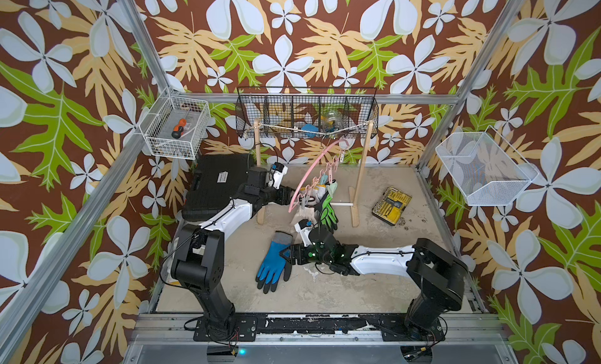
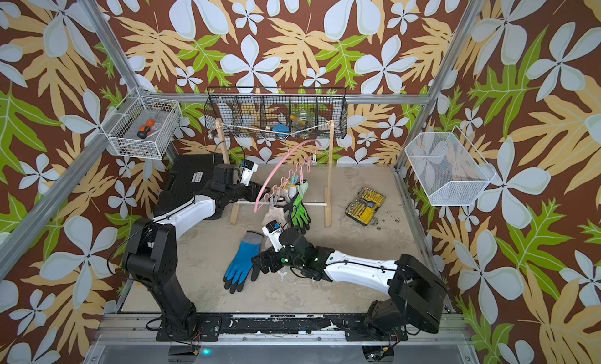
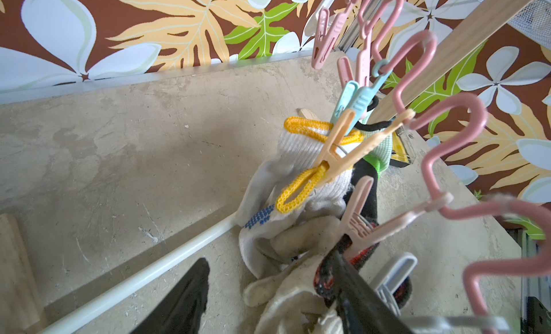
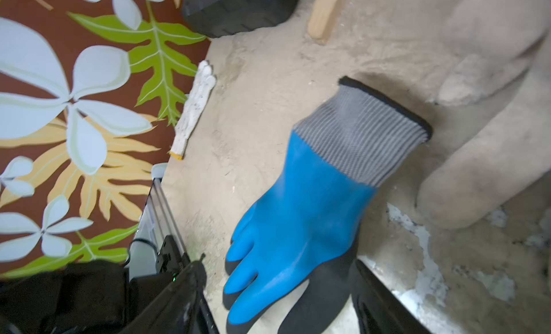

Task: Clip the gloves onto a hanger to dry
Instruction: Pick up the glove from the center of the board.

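Note:
The pink hanger (image 1: pixel 308 170) (image 2: pixel 274 170) hangs tilted from the rack's string, and its wavy bar (image 3: pixel 429 168) carries pastel clips. Clipped to it are a white knit glove with a yellow cuff (image 3: pixel 298 150), a dirty beige glove (image 3: pixel 298 240) and a neon green-and-black glove (image 1: pixel 328 212). My left gripper (image 1: pixel 294 199) (image 3: pixel 268 302) is open at the hanger's low end. The beige glove hangs between its jaws, and one finger (image 3: pixel 357 296) rests against a pink clip (image 3: pixel 357 225). A blue-and-black glove (image 1: pixel 273 264) (image 4: pixel 313 213) lies flat on the floor. My right gripper (image 1: pixel 286 253) (image 4: pixel 283 299) is open, above the floor by its thumb side.
A wooden two-post rack (image 1: pixel 359 183) stands behind the gloves, with a white rod (image 3: pixel 134 278) low between its feet. A black tool case (image 1: pixel 221 186) sits back left and a yellow bit case (image 1: pixel 392 205) lies right. Another white glove (image 4: pixel 193 108) lies by the wall. Wire baskets (image 1: pixel 305 115) hang above.

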Tool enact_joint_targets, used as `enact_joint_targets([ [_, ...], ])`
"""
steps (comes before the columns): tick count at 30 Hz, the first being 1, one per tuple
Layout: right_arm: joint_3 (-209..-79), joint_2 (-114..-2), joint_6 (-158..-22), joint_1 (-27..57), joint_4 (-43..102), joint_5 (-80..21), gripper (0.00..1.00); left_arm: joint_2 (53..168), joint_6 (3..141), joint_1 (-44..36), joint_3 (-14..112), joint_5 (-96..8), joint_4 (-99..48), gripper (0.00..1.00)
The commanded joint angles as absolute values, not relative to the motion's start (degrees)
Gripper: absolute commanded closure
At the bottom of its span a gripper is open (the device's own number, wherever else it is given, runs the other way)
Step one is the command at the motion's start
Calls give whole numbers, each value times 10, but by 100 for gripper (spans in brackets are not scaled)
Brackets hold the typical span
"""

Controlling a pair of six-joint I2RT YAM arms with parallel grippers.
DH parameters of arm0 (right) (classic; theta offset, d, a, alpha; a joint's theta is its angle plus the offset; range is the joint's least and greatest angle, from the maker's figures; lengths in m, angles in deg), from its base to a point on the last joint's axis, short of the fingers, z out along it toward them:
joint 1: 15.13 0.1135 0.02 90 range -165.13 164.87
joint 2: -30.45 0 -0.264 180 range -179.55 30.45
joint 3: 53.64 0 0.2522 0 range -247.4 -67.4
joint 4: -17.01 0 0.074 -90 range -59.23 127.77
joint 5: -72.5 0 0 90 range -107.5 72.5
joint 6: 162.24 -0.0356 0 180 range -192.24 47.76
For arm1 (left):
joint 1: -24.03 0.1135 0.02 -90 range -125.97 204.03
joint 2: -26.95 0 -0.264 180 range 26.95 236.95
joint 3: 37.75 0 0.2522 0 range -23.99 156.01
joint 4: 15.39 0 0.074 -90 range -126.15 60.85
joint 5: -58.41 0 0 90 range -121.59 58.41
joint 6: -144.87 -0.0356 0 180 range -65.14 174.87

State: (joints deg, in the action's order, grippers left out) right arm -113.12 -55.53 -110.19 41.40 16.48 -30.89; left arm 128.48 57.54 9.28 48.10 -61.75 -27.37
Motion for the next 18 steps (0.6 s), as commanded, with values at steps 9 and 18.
enact_joint_targets([
  [9, -1198, -738, -1271, 395, 41, -317, 24, 1251, 577, 98, 448, -623, -277, 31],
  [18, -1241, -821, -1299, 357, 8, -353, 35, 1261, 580, 100, 454, -637, -273, 31],
])
